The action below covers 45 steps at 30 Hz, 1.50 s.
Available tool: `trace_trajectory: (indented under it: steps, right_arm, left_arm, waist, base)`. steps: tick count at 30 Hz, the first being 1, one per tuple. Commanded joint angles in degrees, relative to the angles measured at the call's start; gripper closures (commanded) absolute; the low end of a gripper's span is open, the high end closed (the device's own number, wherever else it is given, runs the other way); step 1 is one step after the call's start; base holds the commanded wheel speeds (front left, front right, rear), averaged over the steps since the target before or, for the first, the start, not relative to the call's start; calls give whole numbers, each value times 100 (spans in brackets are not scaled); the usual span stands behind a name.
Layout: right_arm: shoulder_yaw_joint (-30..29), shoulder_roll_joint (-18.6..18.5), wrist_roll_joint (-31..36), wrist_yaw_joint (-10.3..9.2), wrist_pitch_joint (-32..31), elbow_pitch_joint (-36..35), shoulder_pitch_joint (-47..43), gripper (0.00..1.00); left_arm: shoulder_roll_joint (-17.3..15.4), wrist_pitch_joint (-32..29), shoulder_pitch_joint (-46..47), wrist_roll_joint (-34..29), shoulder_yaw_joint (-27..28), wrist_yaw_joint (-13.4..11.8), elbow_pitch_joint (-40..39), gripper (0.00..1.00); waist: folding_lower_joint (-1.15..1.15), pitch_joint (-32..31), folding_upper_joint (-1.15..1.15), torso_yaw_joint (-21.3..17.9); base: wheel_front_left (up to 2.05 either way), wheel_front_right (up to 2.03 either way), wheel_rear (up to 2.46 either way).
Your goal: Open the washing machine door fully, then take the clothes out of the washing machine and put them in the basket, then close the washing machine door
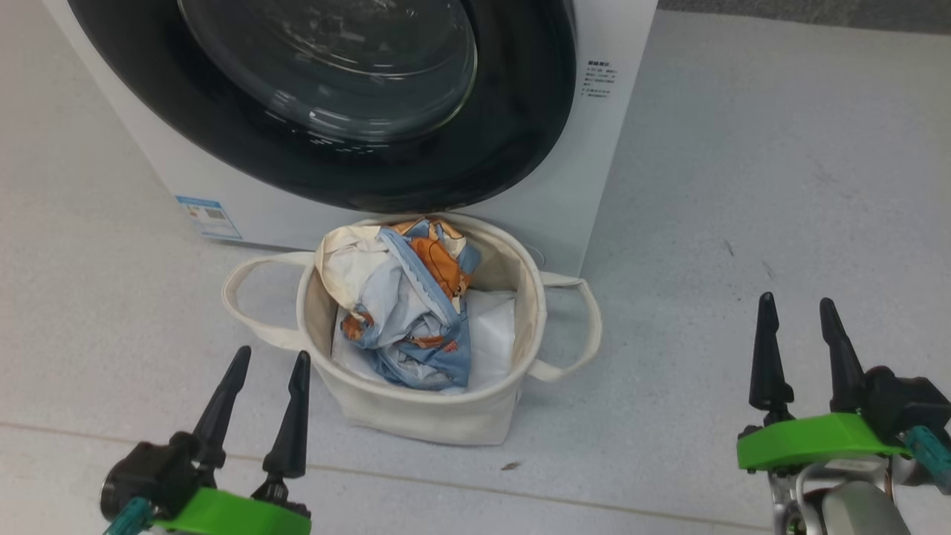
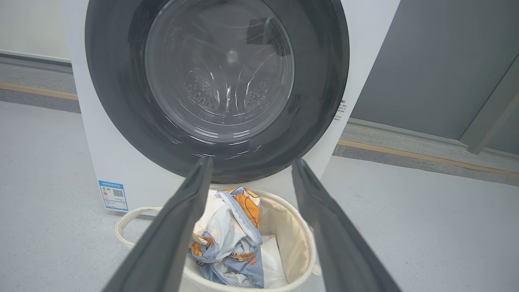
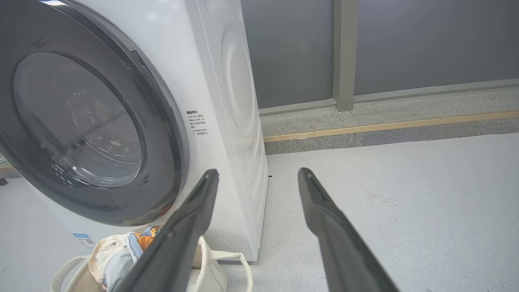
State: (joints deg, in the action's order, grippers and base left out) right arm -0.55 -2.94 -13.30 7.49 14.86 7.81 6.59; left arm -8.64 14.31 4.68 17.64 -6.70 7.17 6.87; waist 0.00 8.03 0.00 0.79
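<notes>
My left gripper (image 1: 273,353) and right gripper (image 1: 796,299) both stand wide, holding nothing, low and back from the work. The clothes (image 1: 416,312) lie heaped in the basket (image 1: 423,416), which sits right at the machine's (image 1: 594,186) front under the door (image 1: 334,74) — ahead and a little right of my left jaws, well apart from my right. The door looks shut flush, so I judge the job finished — no reach called for.
</notes>
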Motion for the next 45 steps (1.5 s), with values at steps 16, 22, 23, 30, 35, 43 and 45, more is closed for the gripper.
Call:
trace_trajectory:
  steps: [16, 22, 23, 30, 35, 43, 45]
  right_arm:
    - [183, 6, -26, 0, 14, -34, -148, 0]
    - [181, 6, -20, 0, 14, -48, -171, 0]
    - [181, 6, -18, 0, 14, -47, -174, 0]
    - [184, 6, 10, 0, 14, -41, -181, 0]
    - [211, 6, 5, 0, 14, -34, -215, 0]
    - [236, 6, 1, 0, 14, -20, -242, 0]
    - [232, 6, 5, 0, 14, -22, -242, 0]
  left_arm:
    - [41, 69, -215, -91, 134, 32, -63, 0]
    - [42, 69, -217, -113, 70, 32, -50, 0]
    - [43, 69, -213, -115, 67, 32, -47, 0]
    - [51, 69, -187, -149, 37, 32, -9, 0]
    - [61, 69, -215, -167, 66, 32, 32, 0]
    - [67, 69, -246, -193, 57, 32, 49, 0]
    - [64, 69, -247, -189, 51, 32, 49, 0]
  waist:
    - [0, -610, 0, -123]
    - [0, -628, 0, -117]
    - [0, -625, 0, -111]
    - [0, -661, 0, -71]
    - [0, -730, 0, -66]
    - [0, -781, 0, -62]
    - [0, -782, 0, -58]
  base:
    - [0, 0, 0]
    - [0, 0, 0]
    - [0, 0, 0]
    - [0, 0, 0]
    - [0, 0, 0]
    - [0, 0, 0]
    - [0, 0, 0]
